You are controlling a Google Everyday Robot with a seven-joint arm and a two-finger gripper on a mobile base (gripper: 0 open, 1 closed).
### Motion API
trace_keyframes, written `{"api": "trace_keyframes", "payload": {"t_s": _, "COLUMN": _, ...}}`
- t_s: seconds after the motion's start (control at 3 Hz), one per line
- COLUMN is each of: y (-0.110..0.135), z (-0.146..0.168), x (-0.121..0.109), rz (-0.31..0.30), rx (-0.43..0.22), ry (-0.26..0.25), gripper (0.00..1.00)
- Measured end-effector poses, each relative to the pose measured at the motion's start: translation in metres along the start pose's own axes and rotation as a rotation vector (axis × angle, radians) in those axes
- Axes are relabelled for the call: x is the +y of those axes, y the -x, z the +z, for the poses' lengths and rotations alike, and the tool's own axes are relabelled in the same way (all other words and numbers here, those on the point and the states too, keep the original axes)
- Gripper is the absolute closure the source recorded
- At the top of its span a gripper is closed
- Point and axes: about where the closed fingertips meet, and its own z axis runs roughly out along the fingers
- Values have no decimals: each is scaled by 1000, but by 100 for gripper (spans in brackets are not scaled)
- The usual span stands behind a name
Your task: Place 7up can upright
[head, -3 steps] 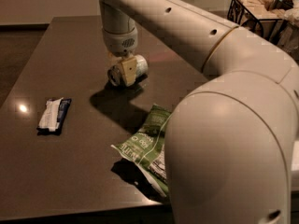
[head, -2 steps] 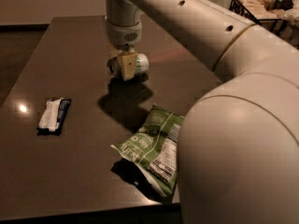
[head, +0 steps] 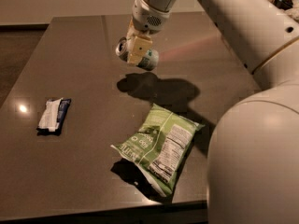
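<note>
Camera view has my arm (head: 243, 27) filling the right side and reaching across the dark desk (head: 84, 78). The green chip bag (head: 159, 146) lies flat near the front edge. Off to the left, well apart from it, lies a small wrapped bar (head: 53, 115).

Toward the back of the desk my hand (head: 138, 50) is pinching the 7up can (head: 150, 59) across its body. The can lies on its side in that grip, with one silver end facing left and the green-and-white label showing to the right of the hand. It hangs clear of the desk, I judge, because its shadow (head: 149, 87) falls on the surface well below it.

I expect the can to handle as a light, thin-walled thing. It will be stiff enough at the two rims but easy to dent along the wall if I squeeze hard. I cannot tell whether it is full or empty, so I would not trust its weight. The printed skin is smooth, so it may slip or twist between the pads as I turn it. On its side it will roll.

The best hold, in my judgement, is across the middle of the round wall with both ends free. That way one end can meet the desk flat before I let go.
</note>
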Motion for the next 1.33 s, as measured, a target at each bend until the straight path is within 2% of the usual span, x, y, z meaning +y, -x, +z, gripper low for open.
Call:
{"api": "trace_keyframes", "payload": {"t_s": 0.33, "y": -5, "z": -11, "x": -7, "rz": 134, "rx": -137, "ry": -26, "gripper": 100}}
{"api": "trace_keyframes", "payload": {"t_s": 0.67, "y": -11, "z": -15, "x": -14, "rz": 286, "rx": -301, "ry": -56, "gripper": 100}}
{"api": "trace_keyframes", "payload": {"t_s": 1.33, "y": -30, "z": -24, "x": -25, "rz": 504, "rx": -533, "ry": -194, "gripper": 100}}
